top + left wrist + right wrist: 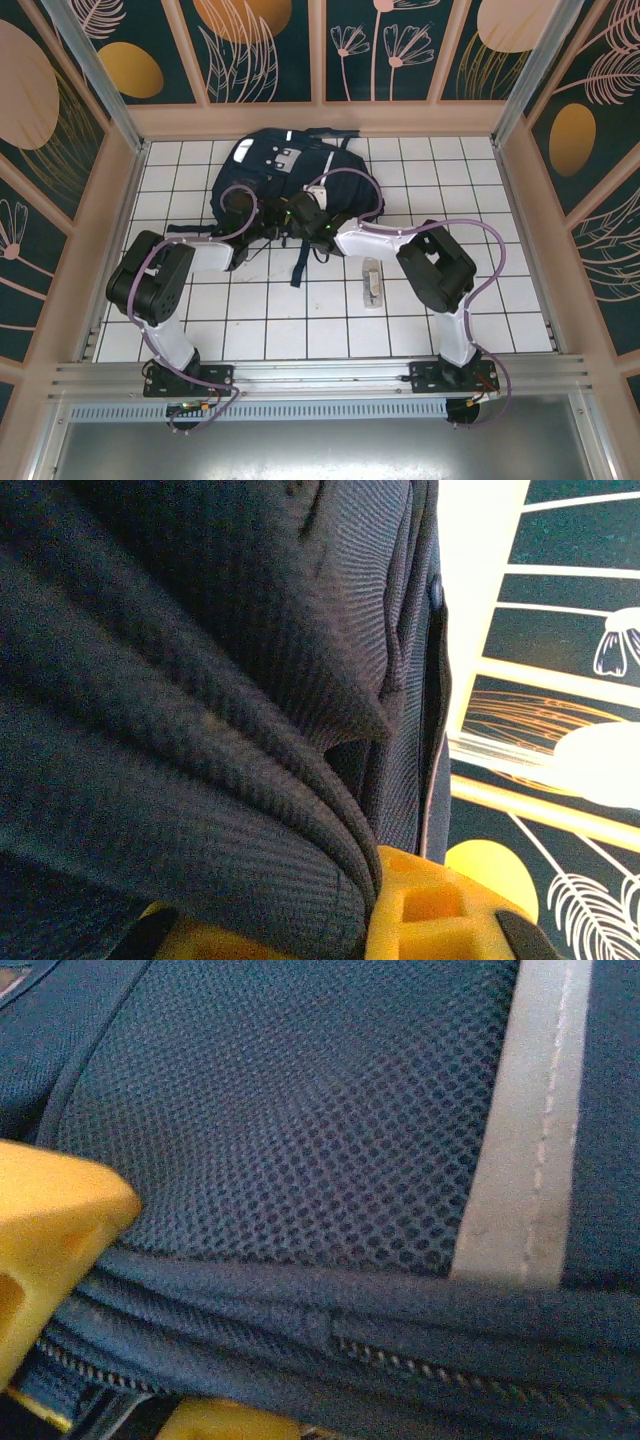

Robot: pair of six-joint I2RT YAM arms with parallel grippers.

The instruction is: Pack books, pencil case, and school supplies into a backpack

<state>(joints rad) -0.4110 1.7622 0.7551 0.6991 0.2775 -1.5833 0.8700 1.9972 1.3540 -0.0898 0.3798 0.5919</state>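
Left claw (320, 912) pinches backpack (285, 158) fold; right claw (130, 1345) grips fabric at zipper edge (450, 1372) (bare tabletop (490, 300) tiles both sides).

1. We see the navy blue fabric backpack (200, 700) up close, its ribbed cloth bunched in thick folds across the left and centre.
2. At the bottom edge, the left gripper (335, 930) has its yellow plastic fingers (430, 915) closed on one fold of that cloth.
3. To the right stands a cream post (475, 580), and beside it a dark teal wall panel (585, 540) painted with white and orange plant motifs.
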